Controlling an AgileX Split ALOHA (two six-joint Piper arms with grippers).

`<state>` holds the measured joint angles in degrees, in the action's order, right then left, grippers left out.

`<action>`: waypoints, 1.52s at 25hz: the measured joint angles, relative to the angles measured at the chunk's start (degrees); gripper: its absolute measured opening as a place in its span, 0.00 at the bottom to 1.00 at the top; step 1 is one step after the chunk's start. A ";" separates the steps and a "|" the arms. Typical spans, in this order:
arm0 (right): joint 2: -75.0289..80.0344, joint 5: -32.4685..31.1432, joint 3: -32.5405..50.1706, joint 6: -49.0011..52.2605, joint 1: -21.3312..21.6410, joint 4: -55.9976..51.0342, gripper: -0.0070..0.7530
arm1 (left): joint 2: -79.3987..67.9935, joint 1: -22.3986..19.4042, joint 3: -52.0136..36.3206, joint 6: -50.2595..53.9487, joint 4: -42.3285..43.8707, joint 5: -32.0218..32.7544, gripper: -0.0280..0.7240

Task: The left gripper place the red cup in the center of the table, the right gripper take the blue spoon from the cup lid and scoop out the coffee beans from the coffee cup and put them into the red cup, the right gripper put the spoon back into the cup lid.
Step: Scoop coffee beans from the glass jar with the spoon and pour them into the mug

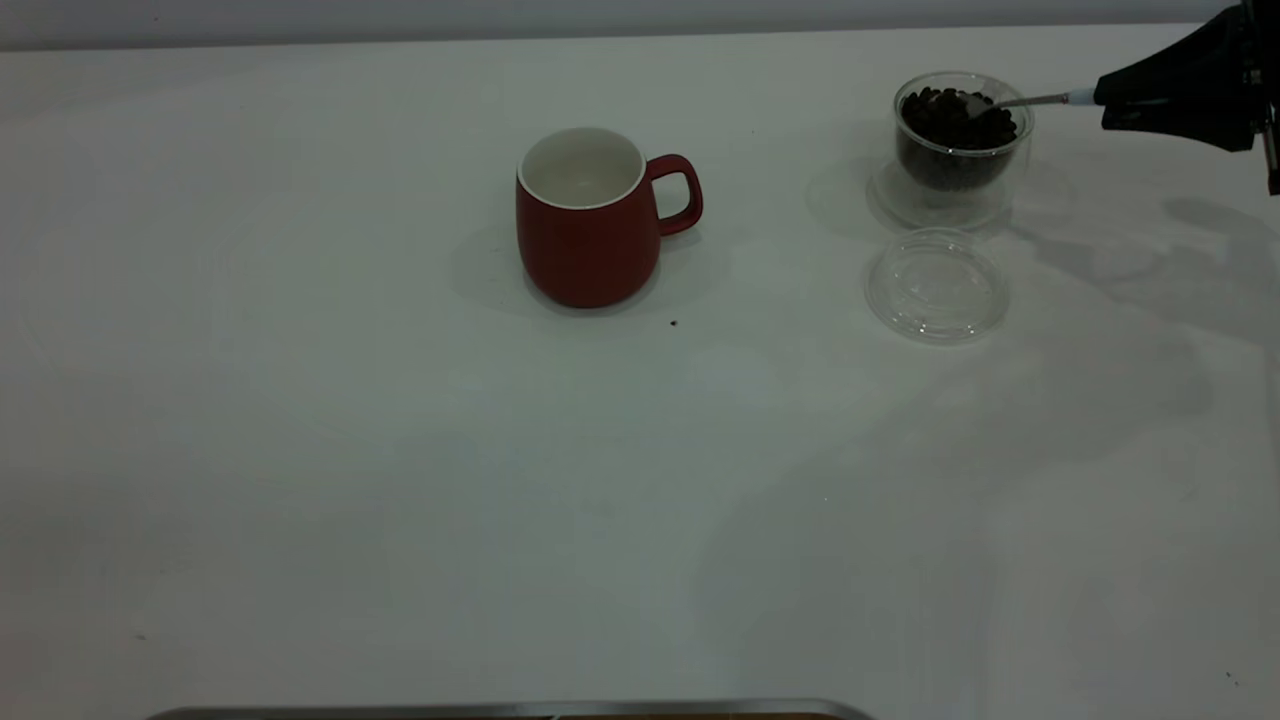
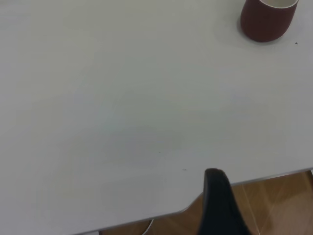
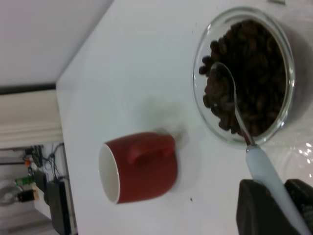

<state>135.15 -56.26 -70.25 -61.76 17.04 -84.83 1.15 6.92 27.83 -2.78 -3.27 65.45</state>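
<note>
The red cup (image 1: 590,220) stands upright and empty near the table's middle, handle toward the right; it also shows in the left wrist view (image 2: 266,18) and the right wrist view (image 3: 139,166). My right gripper (image 1: 1115,100) is shut on the pale handle of the blue spoon (image 1: 1030,100) at the far right. The spoon's metal bowl (image 3: 222,81) rests on the coffee beans (image 1: 955,125) inside the clear coffee cup (image 1: 960,150). The cup lid (image 1: 937,285) lies bare in front of that cup. One finger of my left gripper (image 2: 220,205) shows at the table's near edge, far from the red cup.
The white table (image 1: 400,480) spreads wide to the left and front of the red cup. A tiny dark speck (image 1: 673,323) lies just in front of the mug. The table's front edge (image 2: 146,218) borders wooden floor.
</note>
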 joint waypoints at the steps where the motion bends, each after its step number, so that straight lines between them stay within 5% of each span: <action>1: 0.00 -0.13 0.00 -0.11 0.00 -0.45 0.15 | 0.00 0.00 0.00 0.00 0.00 0.00 0.72; 21: 0.00 -6.59 0.04 -0.32 -0.51 -4.48 0.15 | 0.00 0.00 0.00 -0.06 0.00 0.00 0.72; 38: 0.00 -5.61 0.04 -0.32 -18.30 -9.47 0.15 | 0.00 0.00 0.00 -0.01 0.00 0.00 0.72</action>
<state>135.15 -61.87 -70.21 -62.08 -1.26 -94.31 1.15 6.92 27.83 -2.79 -3.27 65.45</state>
